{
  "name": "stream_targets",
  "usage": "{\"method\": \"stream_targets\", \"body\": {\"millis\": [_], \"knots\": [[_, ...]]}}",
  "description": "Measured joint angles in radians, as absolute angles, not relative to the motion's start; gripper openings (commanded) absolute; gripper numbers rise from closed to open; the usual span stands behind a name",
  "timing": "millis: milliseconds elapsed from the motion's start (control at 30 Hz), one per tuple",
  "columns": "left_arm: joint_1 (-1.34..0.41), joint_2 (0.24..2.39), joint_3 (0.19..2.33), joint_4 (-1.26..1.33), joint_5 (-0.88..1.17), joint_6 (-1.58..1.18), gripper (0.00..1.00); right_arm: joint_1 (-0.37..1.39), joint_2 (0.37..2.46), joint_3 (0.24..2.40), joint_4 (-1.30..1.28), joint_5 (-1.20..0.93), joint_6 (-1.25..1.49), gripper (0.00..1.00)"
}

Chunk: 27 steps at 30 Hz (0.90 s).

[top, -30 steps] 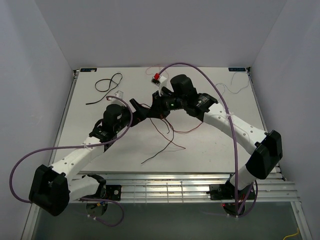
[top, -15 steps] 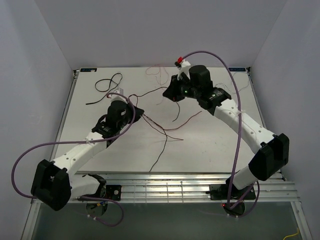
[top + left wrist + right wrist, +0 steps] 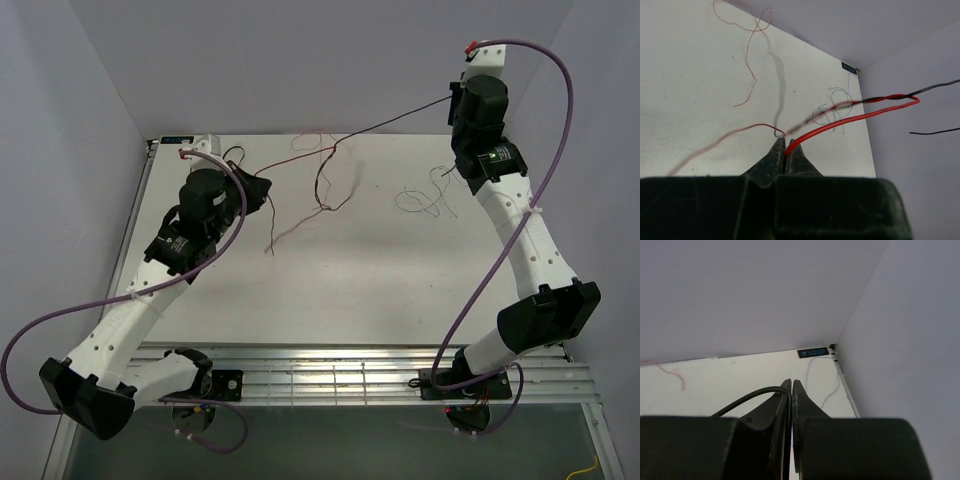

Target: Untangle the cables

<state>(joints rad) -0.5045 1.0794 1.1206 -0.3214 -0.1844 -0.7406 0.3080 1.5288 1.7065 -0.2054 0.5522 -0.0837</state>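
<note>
A red wire (image 3: 850, 118) is being pinched in the fully closed left gripper (image 3: 784, 145), and a black wire (image 3: 747, 399) in the closed right gripper (image 3: 791, 382), raised by the right wall. Both are being held taut, twisted together above the table (image 3: 380, 280); a pale wire (image 3: 425, 200) is lying beneath.

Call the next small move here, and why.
Probably ease the right arm a little up and away. Its jaws are shut on the black wire, taut toward the left jaws, shut on the red wire; the two are twisted together between them, so more pull may slide them apart.
</note>
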Motion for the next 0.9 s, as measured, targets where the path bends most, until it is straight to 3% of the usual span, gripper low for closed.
{"method": "stream_targets", "body": {"millis": [400, 900], "knots": [[-0.276, 1.226, 1.389, -0.497, -0.200, -0.720, 0.00, 0.017, 1.481, 1.766, -0.210, 0.548, -0.173, 0.08], [-0.048, 1.372, 1.719, -0.561, -0.197, -0.669, 0.00, -0.136, 1.412, 1.895, -0.177, 0.527, -0.248, 0.08]]}}
